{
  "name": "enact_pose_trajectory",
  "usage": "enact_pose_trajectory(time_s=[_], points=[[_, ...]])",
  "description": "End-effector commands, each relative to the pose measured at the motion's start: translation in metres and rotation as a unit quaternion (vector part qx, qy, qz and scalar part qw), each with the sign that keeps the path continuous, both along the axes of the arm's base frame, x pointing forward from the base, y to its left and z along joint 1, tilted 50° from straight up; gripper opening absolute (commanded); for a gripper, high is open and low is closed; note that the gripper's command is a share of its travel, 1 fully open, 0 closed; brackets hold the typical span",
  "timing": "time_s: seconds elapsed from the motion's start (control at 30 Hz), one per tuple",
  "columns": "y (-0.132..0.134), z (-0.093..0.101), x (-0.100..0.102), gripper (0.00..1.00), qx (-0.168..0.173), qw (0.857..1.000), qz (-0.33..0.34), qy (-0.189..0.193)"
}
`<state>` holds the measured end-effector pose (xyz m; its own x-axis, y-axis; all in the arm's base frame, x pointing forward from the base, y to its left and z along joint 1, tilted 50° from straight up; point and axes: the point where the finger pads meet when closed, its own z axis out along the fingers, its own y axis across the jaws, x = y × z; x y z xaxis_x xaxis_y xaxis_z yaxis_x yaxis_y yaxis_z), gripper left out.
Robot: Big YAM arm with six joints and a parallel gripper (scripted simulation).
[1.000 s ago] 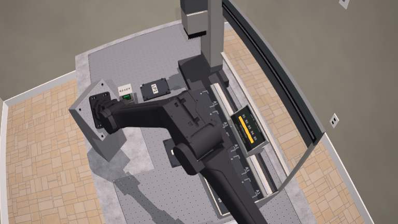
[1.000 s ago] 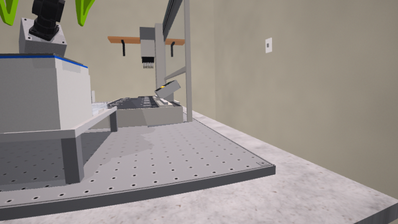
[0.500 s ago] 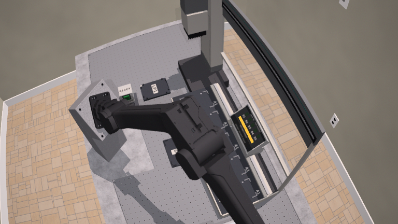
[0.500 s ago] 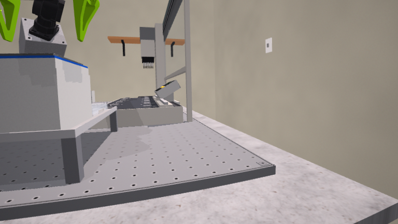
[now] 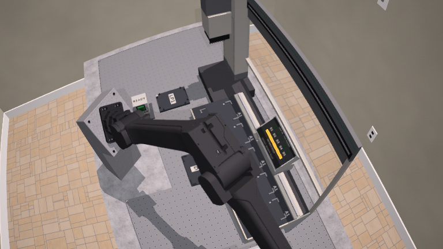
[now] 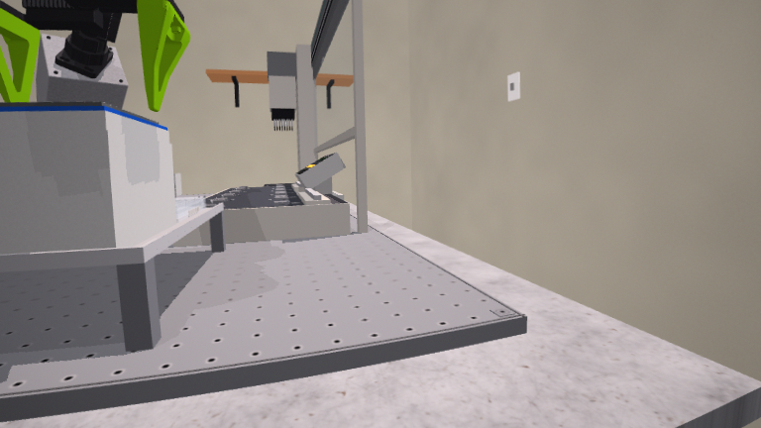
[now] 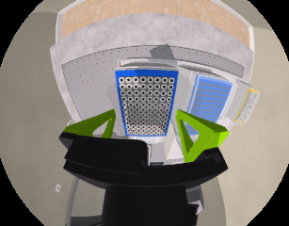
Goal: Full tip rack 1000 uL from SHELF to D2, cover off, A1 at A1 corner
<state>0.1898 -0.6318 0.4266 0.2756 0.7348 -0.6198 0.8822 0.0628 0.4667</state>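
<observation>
Jaws released, empty, hanging just above the uncovered blue rack on the shelf at the surface's near left edge

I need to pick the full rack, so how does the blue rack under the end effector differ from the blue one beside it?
In the wrist view, the rack between the open end effector fingers shows pale rings on a grey field inside a blue border, so tips are present. The neighbouring rack shows its blue plate across the whole top, which suggests its tips are gone. The first lies centred under the end effector; the second sits off to the side and looks tilted in this view. Both are blue and rectangular.
</observation>
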Motion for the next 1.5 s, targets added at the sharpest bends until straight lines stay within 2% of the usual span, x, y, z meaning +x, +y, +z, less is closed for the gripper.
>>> enact_pose_trajectory(time_s=[0.0, 0.2, 0.47, 0.7, 0.8, 1.47], points=[[-0.008, 0.003, 0.009, 1.0, -0.009, 1.0, 0.0, -0.005], [-0.017, 0.015, 0.013, 1.0, -0.025, 1.0, 0.001, -0.009], [-0.023, 0.006, 0.013, 1.0, -0.018, 1.0, -0.001, -0.007], [-0.031, 0.001, 0.023, 1.0, -0.024, 1.0, 0.002, -0.009], [-0.033, -0.003, 0.016, 1.0, -0.018, 1.0, -0.003, -0.007], [-0.033, -0.003, 0.016, 1.0, -0.018, 1.0, -0.003, -0.007]])
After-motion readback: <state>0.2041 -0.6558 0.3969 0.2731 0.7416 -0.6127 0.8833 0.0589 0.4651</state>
